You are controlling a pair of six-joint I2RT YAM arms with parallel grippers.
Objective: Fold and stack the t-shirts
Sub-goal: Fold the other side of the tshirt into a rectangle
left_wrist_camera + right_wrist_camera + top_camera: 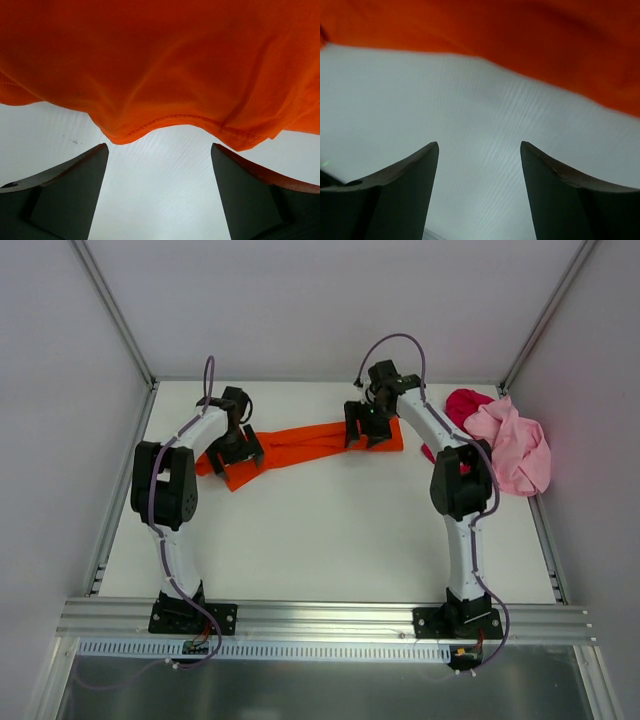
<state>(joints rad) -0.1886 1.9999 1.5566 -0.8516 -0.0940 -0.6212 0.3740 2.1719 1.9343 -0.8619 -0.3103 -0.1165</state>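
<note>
On table (330, 540): three t-shirts, orange (310, 443), pink (515, 445), red (465, 405); left pincer (157, 150), right pincer (480, 145) wide.

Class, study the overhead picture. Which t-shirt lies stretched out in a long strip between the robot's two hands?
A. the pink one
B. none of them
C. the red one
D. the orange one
D: the orange t-shirt lies as a long strip across the table, its ends by the left hand and the right hand, while the pink t-shirt and the red t-shirt sit bunched together at the far right.
</note>
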